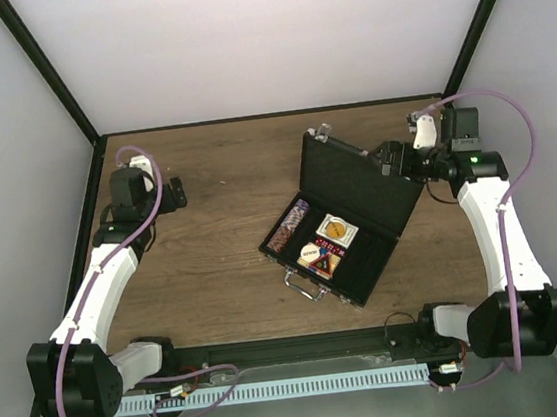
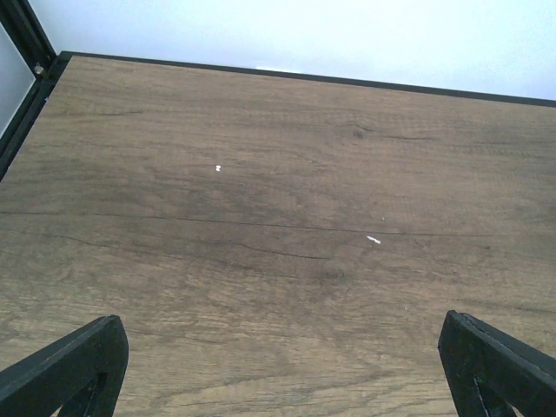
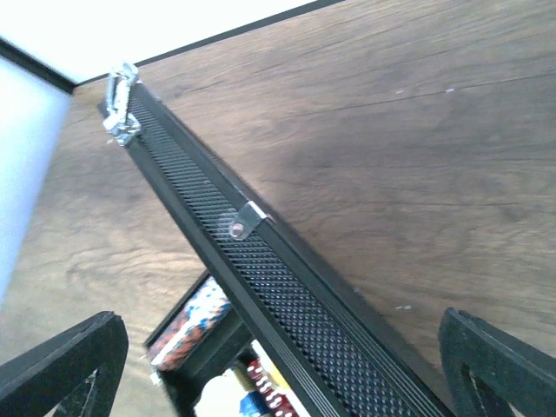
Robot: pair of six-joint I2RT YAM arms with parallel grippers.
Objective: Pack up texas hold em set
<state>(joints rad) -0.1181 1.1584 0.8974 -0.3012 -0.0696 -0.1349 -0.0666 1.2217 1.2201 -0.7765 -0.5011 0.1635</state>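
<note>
The texas hold em set's black case (image 1: 358, 199) lies open at the table's middle right, its lid (image 3: 287, 295) raised and leaning back. In its tray are a row of chips (image 1: 291, 225), a card deck with an orange disc (image 1: 338, 230), a white button (image 1: 312, 253) and a red-black triangle (image 1: 327, 261). My right gripper (image 1: 391, 158) is open at the lid's upper edge, and in the right wrist view this gripper (image 3: 280, 352) has the edge running between its wide-apart fingers. My left gripper (image 1: 173, 192) is open over bare wood at the back left, and the left wrist view shows nothing between this gripper's (image 2: 282, 356) fingers.
A silver handle (image 1: 307, 286) sticks out from the case's near edge, and a silver latch (image 3: 122, 109) sits at the lid's far corner. Black frame posts and white walls enclose the wooden table (image 1: 220, 225) at the back and sides.
</note>
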